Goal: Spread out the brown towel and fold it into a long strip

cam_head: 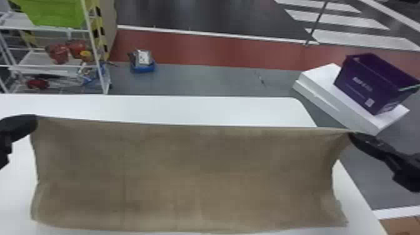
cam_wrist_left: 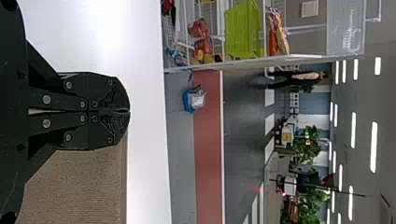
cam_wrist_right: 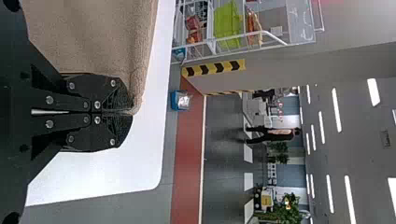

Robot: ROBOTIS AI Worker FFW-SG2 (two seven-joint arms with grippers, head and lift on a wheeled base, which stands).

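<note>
Over table, left tool, right tool pinched closed on brown towel; purple bin bears print.

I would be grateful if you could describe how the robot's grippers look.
The left gripper and right gripper match: black, with flat fingers that curve round towards their ends, a ribbed pattern near the tips, round grey screw heads and straight black bars behind.
</note>
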